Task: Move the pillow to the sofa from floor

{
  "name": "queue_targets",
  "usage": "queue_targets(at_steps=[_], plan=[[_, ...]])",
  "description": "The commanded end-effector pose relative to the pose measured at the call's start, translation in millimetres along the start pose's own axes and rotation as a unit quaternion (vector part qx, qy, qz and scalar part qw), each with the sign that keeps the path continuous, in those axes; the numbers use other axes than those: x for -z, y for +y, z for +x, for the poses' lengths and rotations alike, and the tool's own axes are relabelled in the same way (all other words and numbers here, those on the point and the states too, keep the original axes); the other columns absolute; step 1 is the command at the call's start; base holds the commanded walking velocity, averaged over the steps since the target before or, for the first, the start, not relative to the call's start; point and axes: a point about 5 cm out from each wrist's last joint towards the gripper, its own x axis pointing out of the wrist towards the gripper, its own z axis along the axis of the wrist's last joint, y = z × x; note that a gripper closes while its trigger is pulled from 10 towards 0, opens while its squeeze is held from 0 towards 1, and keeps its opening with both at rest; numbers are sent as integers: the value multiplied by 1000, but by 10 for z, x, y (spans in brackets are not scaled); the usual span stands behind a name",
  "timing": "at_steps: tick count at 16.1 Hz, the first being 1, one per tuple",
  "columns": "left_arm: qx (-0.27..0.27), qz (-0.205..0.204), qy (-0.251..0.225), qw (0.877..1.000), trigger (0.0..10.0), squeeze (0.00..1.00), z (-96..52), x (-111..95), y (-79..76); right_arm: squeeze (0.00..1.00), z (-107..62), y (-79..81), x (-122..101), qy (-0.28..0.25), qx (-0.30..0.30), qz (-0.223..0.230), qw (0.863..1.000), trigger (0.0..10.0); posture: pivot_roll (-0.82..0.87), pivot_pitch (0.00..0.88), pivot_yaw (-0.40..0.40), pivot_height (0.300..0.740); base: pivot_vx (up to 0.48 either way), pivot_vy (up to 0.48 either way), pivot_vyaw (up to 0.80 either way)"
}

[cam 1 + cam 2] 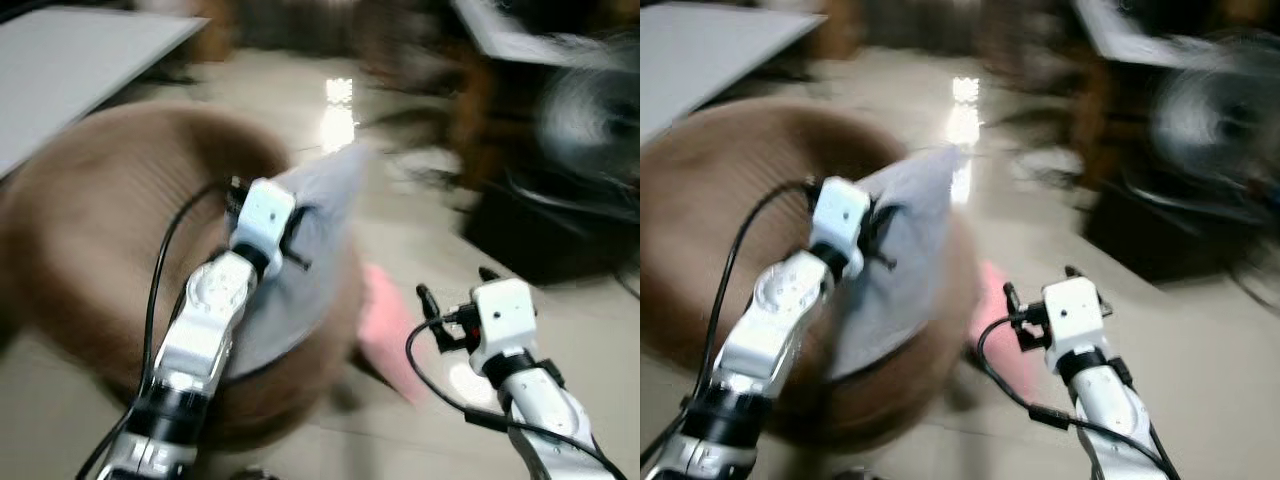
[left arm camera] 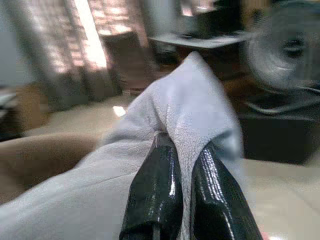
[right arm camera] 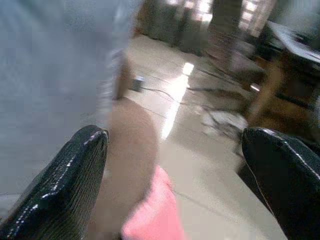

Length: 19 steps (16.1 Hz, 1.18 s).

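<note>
A grey pillow (image 1: 322,215) hangs over the right side of a round brown sofa seat (image 1: 100,220). My left gripper (image 2: 182,150) is shut on the pillow's fold, and the cloth bulges around both black fingers (image 2: 155,190). In the eye views the pillow's cloth hides those fingertips. My right gripper (image 1: 452,283) is lower and to the right, above the floor, open and holding nothing. Its fingers (image 3: 65,190) stand wide apart, and the pillow (image 3: 50,75) lies beside them in the right wrist view. All views are blurred by motion.
A pink object (image 1: 385,325) lies on the glossy tiled floor (image 1: 400,180) between the brown seat and my right arm. A fan (image 1: 590,110) on a dark base stands at the right. A white tabletop (image 1: 70,60) is at the far left.
</note>
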Motion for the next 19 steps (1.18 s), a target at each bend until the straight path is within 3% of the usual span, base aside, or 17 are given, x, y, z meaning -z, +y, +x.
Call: queue_targets(at_steps=[1, 5, 8, 10, 12, 15, 16, 19], plan=[[6, 10, -3, 1000, 10000, 0, 28, -1, 17, 0, 3, -1, -24, -8, 9, 10, 1000, 10000, -44, 13, -19, 740, 431, 0, 0], [58, 12, -15, 998, 10000, 0, 267, -37, -151, 0, -9, -56, 10, 0, 27, 16, 1000, 10000, -49, 30, -13, 740, 432, 0, 0], [32, 17, 42, 998, 10000, 0, 474, 75, -181, 0, -24, -25, 2, -4, 3, 26, 1000, 10000, -62, 42, -5, 740, 133, 0, 0], [-10, 86, 125, 988, 10000, 0, 524, 266, 7, 0, -158, 103, 31, 7, -107, 33, 994, 10000, -71, 53, 6, 740, 0, 0, 0], [-46, 130, 181, 974, 10000, 0, 457, 434, 217, 0, -259, 137, 54, 14, -157, 35, 987, 10000, -71, 61, 8, 740, 0, 0, 0], [-84, 149, 236, 957, 10000, 0, 344, 572, 447, 0, -314, 180, 44, 17, -202, 48, 978, 10000, -67, 66, 10, 740, 0, 0, 0], [-99, 172, 262, 944, 10000, 0, 277, 613, 568, 0, -346, 203, 40, 20, -232, 61, 971, 10000, -65, 69, 10, 740, 0, 0, 0], [-114, 191, 294, 930, 10000, 0, 158, 638, 779, 0, -359, 176, 49, 22, -244, 56, 968, 10000, -57, 73, 9, 740, 0, 0, 0]])
